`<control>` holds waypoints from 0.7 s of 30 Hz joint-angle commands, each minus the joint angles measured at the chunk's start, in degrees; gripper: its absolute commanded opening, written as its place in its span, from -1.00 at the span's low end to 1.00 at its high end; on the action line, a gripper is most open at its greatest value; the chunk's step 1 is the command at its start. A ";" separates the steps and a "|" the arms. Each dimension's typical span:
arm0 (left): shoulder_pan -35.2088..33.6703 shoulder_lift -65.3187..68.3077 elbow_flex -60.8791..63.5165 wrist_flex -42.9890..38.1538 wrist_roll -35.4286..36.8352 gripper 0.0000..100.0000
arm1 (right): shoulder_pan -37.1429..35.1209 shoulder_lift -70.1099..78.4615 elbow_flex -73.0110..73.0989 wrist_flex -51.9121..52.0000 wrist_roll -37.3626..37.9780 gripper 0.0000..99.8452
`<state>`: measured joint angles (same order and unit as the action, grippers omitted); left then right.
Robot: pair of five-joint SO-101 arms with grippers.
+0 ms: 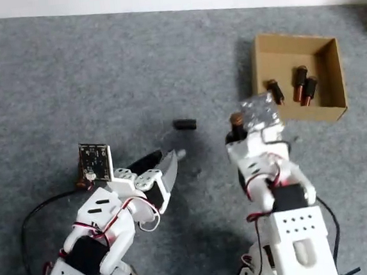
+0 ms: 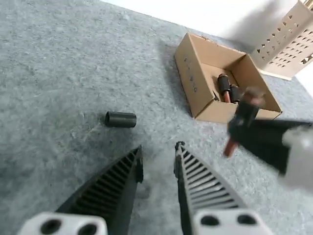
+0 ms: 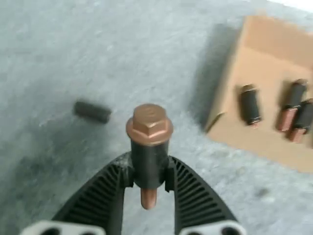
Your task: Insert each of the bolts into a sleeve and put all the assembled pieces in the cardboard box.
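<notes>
My right gripper (image 3: 148,171) is clamped on a black sleeve (image 3: 148,161) with a copper bolt (image 3: 149,123) through it. The head is up and the tip pokes out below, so the piece stands roughly upright between the fingers. I judge the next move to be the drop into the cardboard box (image 1: 283,61). The box lies ahead of this gripper and off to its right, near but not under it, and the right arm is plainly the nearer one. Three finished pieces (image 1: 301,83) already lie on the box floor. My left gripper (image 2: 157,151) hangs with its fingers apart and holds nothing. The loose sleeve (image 2: 121,119) lies on the grey mat (image 1: 101,74) just ahead of it, long axis across the line of the fingers. The high view puts the held piece short of the box's near wall. The left wrist view shows it side-on and slightly tilted, a lean my right wrist view hides.
</notes>
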<state>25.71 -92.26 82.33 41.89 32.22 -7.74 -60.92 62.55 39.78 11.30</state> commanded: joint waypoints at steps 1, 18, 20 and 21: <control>-0.75 -0.66 -0.40 -0.18 -0.97 -0.77 | 4.26 5.85 -9.89 -2.33 1.14 -0.99; -0.75 -0.66 -0.04 -0.18 -0.97 -0.77 | 17.54 49.71 -46.81 -2.24 1.23 -0.99; -0.75 -0.66 -0.04 -0.18 -0.97 -0.77 | 18.68 54.55 -51.56 -2.24 1.23 -0.99; -0.75 -0.66 -0.04 -0.18 -0.97 -0.77 | 19.12 56.92 -54.02 -2.15 1.23 -0.99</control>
<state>25.63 -92.26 82.51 41.89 31.69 9.58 -7.56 17.89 39.78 11.82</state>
